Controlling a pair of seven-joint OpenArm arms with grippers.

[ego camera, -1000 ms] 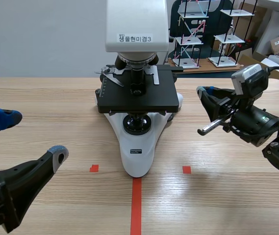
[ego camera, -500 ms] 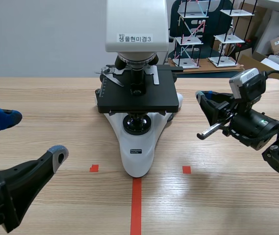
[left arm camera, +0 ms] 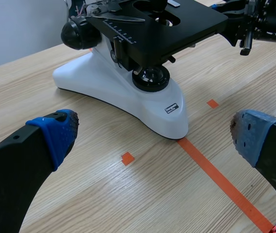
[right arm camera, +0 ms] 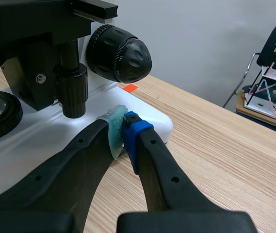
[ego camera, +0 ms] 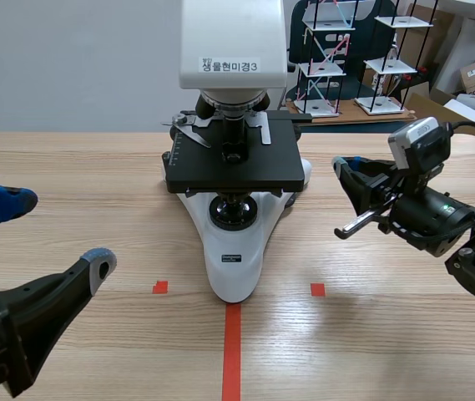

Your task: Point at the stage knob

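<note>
Your right jaws are pressed together on nothing, their tips just beside the white base of the microscope [ego camera: 233, 259], on its right. They sit near and below the stage knob [right arm camera: 72, 92], which hangs under the microscope's stage. Your left jaws stand wide apart over the desk [ego camera: 70, 167], well off the microscope's front left.

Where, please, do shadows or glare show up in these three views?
Scene view: a faint shadow lies on the table under the right arm; left wrist view: the stage shades the white base beneath it; right wrist view: light glints off the big black knob ahead of the shut right tool.
</note>
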